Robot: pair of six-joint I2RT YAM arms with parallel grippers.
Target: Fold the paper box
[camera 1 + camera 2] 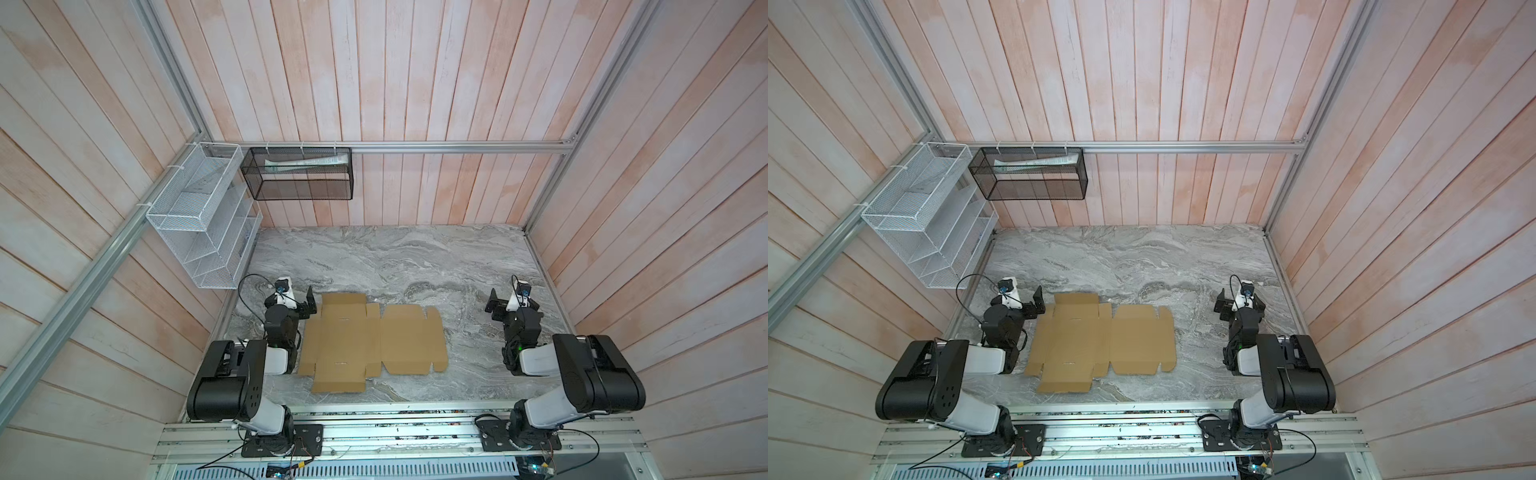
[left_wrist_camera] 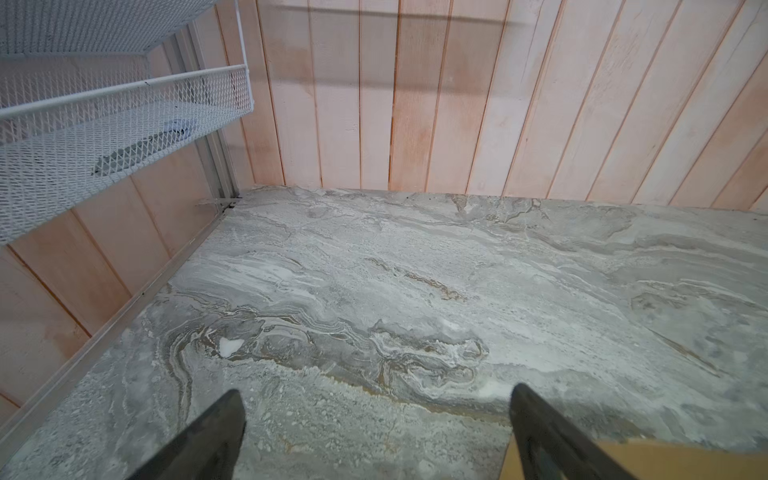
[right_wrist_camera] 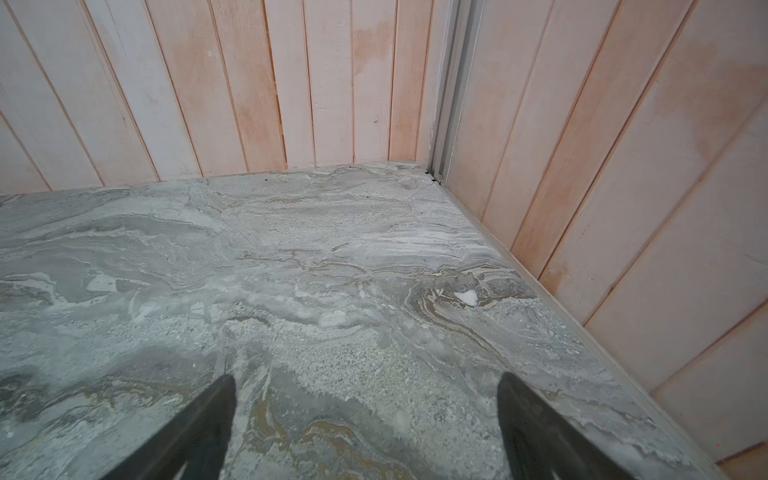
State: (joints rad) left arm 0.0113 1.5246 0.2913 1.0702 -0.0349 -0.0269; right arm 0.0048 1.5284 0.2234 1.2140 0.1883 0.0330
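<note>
The paper box is a flat brown cardboard sheet with flaps and tabs spread out, lying unfolded on the marble table in both top views. My left gripper hovers open just off the sheet's far left corner, apart from it. In the left wrist view that gripper has wide jaws over bare marble, with a corner of the cardboard beside one finger. My right gripper is open well to the right of the sheet. The right wrist view shows this gripper empty above marble.
A white mesh rack hangs on the left wall. A black mesh basket holding papers hangs on the back wall. Plank walls close in three sides. The aluminium rail with both arm bases runs along the front.
</note>
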